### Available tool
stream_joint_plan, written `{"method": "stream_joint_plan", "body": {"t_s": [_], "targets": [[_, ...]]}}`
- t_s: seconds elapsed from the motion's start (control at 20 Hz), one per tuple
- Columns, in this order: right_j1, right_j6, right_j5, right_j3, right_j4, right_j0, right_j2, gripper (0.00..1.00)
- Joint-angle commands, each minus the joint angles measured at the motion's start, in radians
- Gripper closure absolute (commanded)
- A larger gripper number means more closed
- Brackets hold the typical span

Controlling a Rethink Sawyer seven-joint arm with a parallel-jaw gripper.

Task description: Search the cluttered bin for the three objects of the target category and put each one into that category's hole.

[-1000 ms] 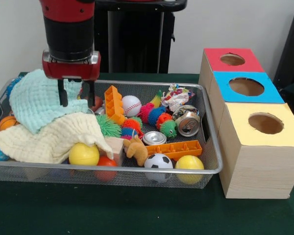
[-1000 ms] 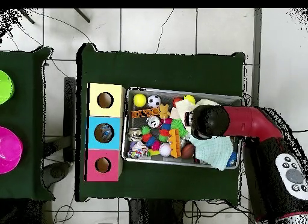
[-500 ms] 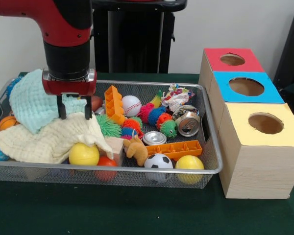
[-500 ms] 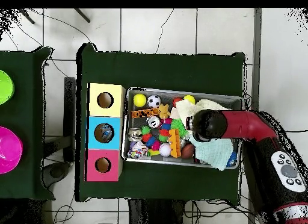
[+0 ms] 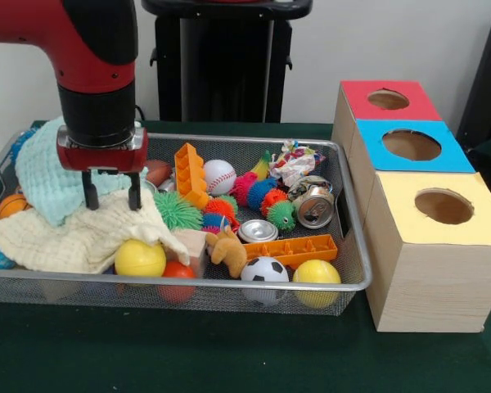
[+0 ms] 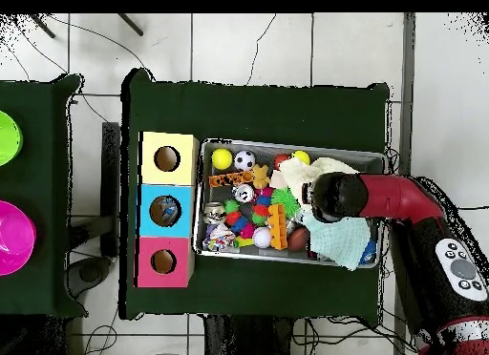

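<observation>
The wire mesh bin [image 5: 353, 246] holds a jumble of toys, balls, cans and two cloths; it also shows in the overhead view [image 6: 204, 147]. My gripper [image 5: 111, 202] is open and empty, its fingertips [image 5: 91, 199] just above a cream cloth [image 5: 74, 237] beside a mint cloth [image 5: 45, 168] at the bin's left. Balls show in the bin: a baseball [image 5: 219, 176], a soccer ball [image 5: 264, 273], yellow balls [image 5: 139, 259] [image 5: 316, 273]. The hole [image 5: 388, 99] in the red-topped box is at the back right; it also shows in the overhead view [image 6: 163, 261].
A blue-topped box [image 5: 411, 146] and a yellow-topped box [image 5: 442, 209] stand in a row with the red one, right of the bin. Crushed cans [image 5: 313, 205], orange bricks [image 5: 191, 173] and spiky toys [image 5: 180, 211] fill the bin's middle.
My gripper has moved left and down, from over the mint cloth's edge to just above the cream cloth. The bin's things have not moved.
</observation>
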Motion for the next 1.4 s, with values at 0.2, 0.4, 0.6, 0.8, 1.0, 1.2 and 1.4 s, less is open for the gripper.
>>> {"method": "stream_joint_plan", "body": {"t_s": [0.2,0.4,0.6,0.8,1.0,1.2,1.4], "targets": [[0.129,-0.244,-0.038,-0.122,-0.100,-0.027,0.051,0.00],[0.129,-0.240,-0.035,-0.127,-0.099,-0.022,0.048,0.00],[0.132,-0.227,-0.047,-0.122,-0.097,-0.018,0.047,1.00],[0.113,-0.218,-0.030,-0.112,-0.088,-0.008,0.044,1.00],[0.095,-0.212,-0.020,-0.095,-0.080,-0.004,0.043,1.00],[0.034,-0.202,0.015,-0.037,-0.025,-0.010,0.070,1.00],[-0.070,-0.176,0.060,0.073,0.071,-0.028,0.123,1.00]]}}
